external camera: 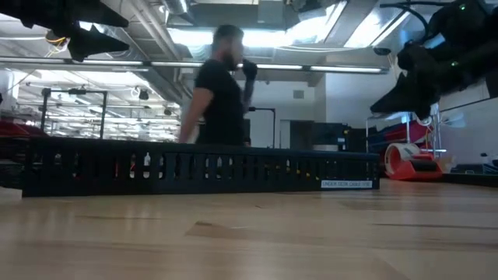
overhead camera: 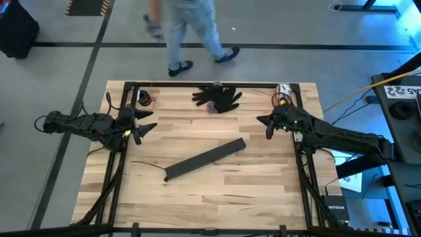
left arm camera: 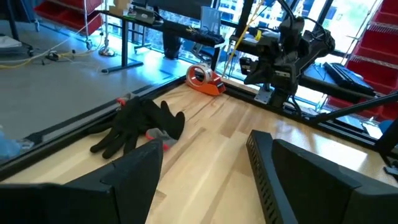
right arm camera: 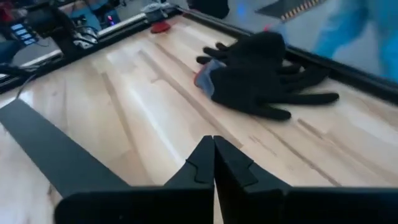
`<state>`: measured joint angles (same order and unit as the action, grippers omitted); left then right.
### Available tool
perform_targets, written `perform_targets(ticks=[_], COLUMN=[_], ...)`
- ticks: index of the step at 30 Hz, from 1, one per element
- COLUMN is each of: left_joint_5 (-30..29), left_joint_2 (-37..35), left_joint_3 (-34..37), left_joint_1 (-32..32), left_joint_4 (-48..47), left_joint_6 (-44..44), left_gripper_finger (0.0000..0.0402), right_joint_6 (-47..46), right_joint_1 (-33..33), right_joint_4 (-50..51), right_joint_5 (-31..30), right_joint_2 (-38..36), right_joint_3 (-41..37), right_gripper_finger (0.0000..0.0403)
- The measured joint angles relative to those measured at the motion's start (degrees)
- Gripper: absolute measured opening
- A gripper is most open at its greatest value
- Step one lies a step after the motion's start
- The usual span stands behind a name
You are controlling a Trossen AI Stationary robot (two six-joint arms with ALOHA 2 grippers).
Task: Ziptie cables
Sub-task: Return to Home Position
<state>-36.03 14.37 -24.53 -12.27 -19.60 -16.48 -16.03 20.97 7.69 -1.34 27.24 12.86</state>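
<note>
Duct [overhead camera: 205, 158], black, slotted: lying diagonal at mid-surface, flat on wooden surface [overhead camera: 197, 204], apart from both arms. Thin dark strand [overhead camera: 148, 166] trailing from duct's left end toward left arm's side. Re cables: not made out in the open; pale and orange specks behind duct slots in low view, cannot tell whether wires.

Left pincer [overhead camera: 141, 130]: raised over left part of surface, fingers [left arm camera: 124, 180] wide apart, nothing btwn. Right pincer [overhead camera: 266, 125]: raised over right part, well apart from duct, fingers pressed together per wrist view, nothing held.

Two black gloves, overlapping: on surface near far edge, approx. btwn the two pincers. Orange tape roll [left arm camera: 202, 76]: near far edge on right arm's side. Person [overhead camera: 187, 33]: on floor beyond far edge.
</note>
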Motion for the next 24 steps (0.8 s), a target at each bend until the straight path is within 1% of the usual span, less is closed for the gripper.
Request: perform_targets(ticks=[4, 8, 11, 13, 21, 24], left_joint_5=[0.00, 0.00, -1.73, -2.48, -2.55, -2.56], left_joint_2=[0.00, 0.01, 0.02, 0.02, 0.02, 0.02], left_joint_3=[0.00, 0.00, 0.00, 0.00, 0.00, 0.66], left_joint_1=[0.00, 0.00, -0.02, 0.00, 0.00, 0.00], left_joint_4=[0.29, -1.00, -0.80, 0.01, 2.71, 3.92], left_joint_6=[-0.15, -1.61, -3.93, -2.86, 3.97, 4.61], left_gripper_finger=[0.0295, 0.0295, 0.0295, 0.0295, 0.0295, 0.0295], right_joint_6=[2.65, 2.91, 1.53, 1.35, -0.46, 0.52], right_joint_1=[0.00, 0.00, 0.00, 0.00, 0.00, 0.00], right_joint_4=[0.13, 2.99, 7.57, 10.66, 9.26, 9.19], right_joint_5=[2.49, 1.35, 0.98, 0.96, 0.85, 0.86], right_joint_2=[-3.60, -8.69, -12.49, -15.30, -27.01, -26.95], right_joint_3=[0.00, 0.00, 0.02, 0.02, -5.18, -6.05], right_gripper_finger=[0.0001, 0.0001, 0.0001, 0.0001, 0.0001, 0.0001])
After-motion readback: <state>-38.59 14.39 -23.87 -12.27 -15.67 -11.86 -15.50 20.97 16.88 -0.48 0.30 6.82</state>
